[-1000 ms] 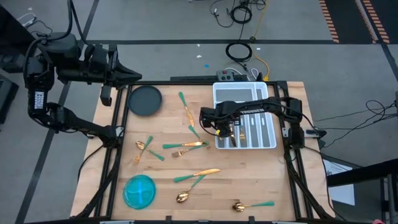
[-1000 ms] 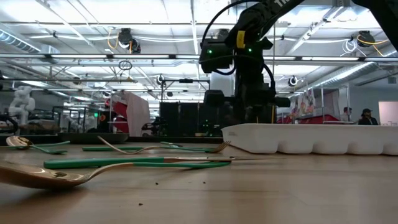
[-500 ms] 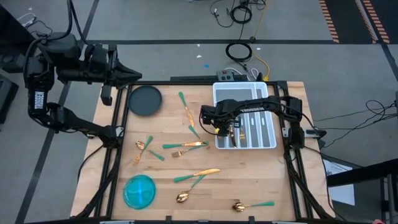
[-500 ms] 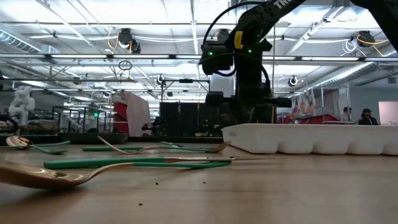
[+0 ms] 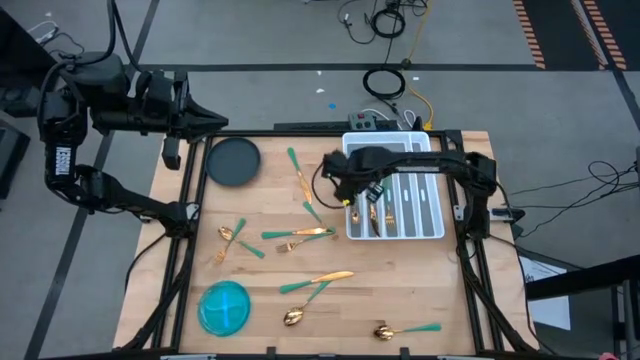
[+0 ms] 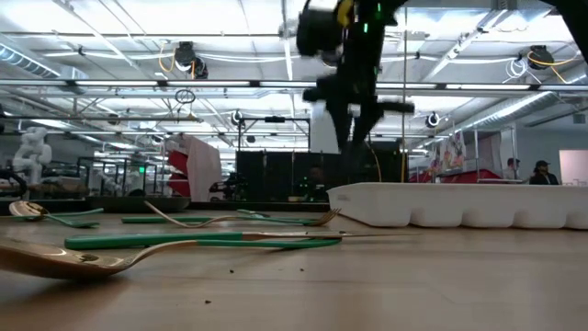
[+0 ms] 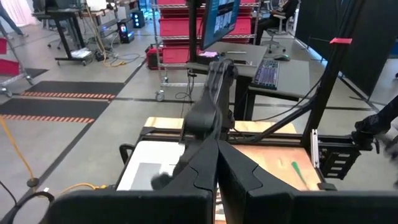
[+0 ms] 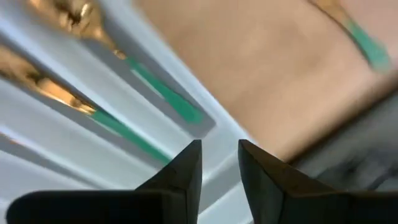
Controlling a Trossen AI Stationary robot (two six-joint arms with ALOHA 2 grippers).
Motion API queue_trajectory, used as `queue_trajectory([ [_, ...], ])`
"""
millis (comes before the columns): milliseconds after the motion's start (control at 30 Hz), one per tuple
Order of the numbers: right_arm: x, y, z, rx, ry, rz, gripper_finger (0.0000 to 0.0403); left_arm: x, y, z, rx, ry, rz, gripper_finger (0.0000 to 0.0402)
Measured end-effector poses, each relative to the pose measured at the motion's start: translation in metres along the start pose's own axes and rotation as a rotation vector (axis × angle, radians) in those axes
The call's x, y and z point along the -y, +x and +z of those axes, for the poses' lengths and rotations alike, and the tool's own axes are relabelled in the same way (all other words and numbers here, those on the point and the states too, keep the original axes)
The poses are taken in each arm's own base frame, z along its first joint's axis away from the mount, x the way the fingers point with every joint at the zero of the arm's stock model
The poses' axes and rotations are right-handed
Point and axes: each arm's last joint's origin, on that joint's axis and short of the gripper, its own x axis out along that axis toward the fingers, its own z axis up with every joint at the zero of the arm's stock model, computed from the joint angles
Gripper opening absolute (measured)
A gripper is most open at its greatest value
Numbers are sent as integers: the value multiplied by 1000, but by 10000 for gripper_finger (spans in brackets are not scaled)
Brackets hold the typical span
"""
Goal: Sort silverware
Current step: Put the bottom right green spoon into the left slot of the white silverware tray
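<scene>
- Wooden tabletop (image 5: 400, 290), framed by dark rails, fills the high view; grey floor and cables lie beyond its far edge.
- At the far left the left gripper (image 5: 205, 122) hangs past the table's far-left corner, fingers pressed together and holding nothing, well apart from every utensil; this arm waits.
- Near it sit a dark round plate (image 5: 233, 161) at the far-left part of the table and a blue bowl (image 5: 224, 306) at the near-left corner.
- Loose silverware (image 5: 298, 234) is scattered across the left and middle of the wood: a small pair left of centre, a crossed cluster at centre, two handles running toward the far edge, a knife and spoon nearer the front, and one spoon at the near edge.
- The centre cluster's long axes run roughly left to right, the knife's handle pointing left, the fork's right.
- The right gripper (image 5: 352, 190) hovers above the left edge of the white tray (image 5: 432, 226), lifted clear of it; its fingers (image 8: 186, 168) stand slightly parted with nothing between them.
- Pieces already sorted lie lengthwise in the tray's compartments directly below it.
- Judging by position, the right arm is much the nearer one; the closest loose pieces lie just to its left, with open wood around them for a descent.
- The tray's rim is the one edge to clear.
</scene>
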Motion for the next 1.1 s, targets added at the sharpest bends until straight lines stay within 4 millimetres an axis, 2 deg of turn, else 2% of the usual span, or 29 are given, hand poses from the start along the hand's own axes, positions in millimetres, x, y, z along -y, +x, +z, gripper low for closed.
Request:
queue_trajectory([
  [100, -3, -48, -6, 65, 329, 140, 98, 0, -2, 1, 17, 7, 1, 13],
  [200, -25, -86, -7, 137, 584, 384, 97, 1, -4, 2, 28, 11, 1, 13],
  [267, -47, -101, 1, 128, 648, 460, 94, 1, -6, 2, 35, 13, 2, 13],
  [433, -125, -125, 25, 94, 700, 539, 87, 3, -9, 5, 68, 31, -34, 13],
  [567, -183, -130, 48, 161, 878, 642, 90, 4, -12, 5, 76, 33, -58, 13],
  [667, -215, -131, 70, 245, 971, 707, 104, 5, -12, 5, 78, 35, -78, 13],
  [767, -237, -126, 94, 296, 1025, 741, 128, 6, -12, 5, 79, 59, -85, 13],
  [900, -261, -112, 121, 263, 1029, 766, 165, 5, -12, 5, 78, 78, -84, 13],
  [1100, -300, -88, 144, 142, 1006, 747, 195, 5, -12, 5, 77, 78, -85, 13],
])
